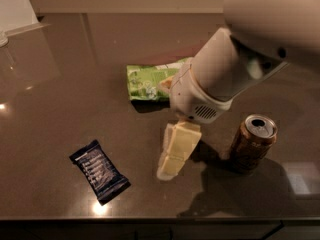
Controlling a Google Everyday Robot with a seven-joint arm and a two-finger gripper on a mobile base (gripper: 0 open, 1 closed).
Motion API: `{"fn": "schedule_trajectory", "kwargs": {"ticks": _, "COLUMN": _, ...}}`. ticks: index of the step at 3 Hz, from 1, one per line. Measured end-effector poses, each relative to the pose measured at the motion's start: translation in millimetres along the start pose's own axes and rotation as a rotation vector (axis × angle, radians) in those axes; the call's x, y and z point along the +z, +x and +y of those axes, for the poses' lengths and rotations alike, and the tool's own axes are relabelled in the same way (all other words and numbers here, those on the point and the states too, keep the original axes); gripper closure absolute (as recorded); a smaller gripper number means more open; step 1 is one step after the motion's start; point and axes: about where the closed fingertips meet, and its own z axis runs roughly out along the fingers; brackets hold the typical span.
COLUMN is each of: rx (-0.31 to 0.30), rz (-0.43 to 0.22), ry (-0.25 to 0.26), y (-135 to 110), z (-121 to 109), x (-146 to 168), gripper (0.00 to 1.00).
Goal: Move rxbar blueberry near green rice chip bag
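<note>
The rxbar blueberry (100,171) is a small dark navy wrapper with white text, lying flat at the front left of the dark counter. The green rice chip bag (149,82) lies flat further back in the middle; my arm hides its right part. My gripper (172,159) is cream-coloured and points down over the counter, in front of the bag, right of the bar and left of the can. It holds nothing that I can see.
A gold-brown drink can (252,143) stands upright right of the gripper. The counter's front edge (150,218) runs along the bottom. A white object (15,6) sits at the back left corner. My large white arm (240,49) fills the upper right.
</note>
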Motion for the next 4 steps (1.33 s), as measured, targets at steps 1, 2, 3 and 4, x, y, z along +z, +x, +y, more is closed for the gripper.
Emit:
{"fn": "schedule_trajectory", "kwargs": {"ticks": 1, "rx": 0.060, "rz": -0.015, "ry": 0.047, "y": -10, "z": 15, "x": 26, "gripper": 0.00}}
{"fn": "schedule_trajectory", "kwargs": {"ticks": 2, "rx": 0.126, "rz": -0.028, "ry": 0.113, "y": -11, "z": 26, "x": 45, "gripper": 0.00}}
{"fn": "schedule_trajectory", "kwargs": {"ticks": 3, "rx": 0.190, "rz": -0.053, "ry": 0.148, "y": -12, "z": 31, "x": 63, "gripper": 0.00}}
{"fn": "schedule_trajectory", "kwargs": {"ticks": 4, "rx": 0.227, "rz": -0.070, "ry": 0.143, "y": -20, "z": 38, "x": 80, "gripper": 0.00}}
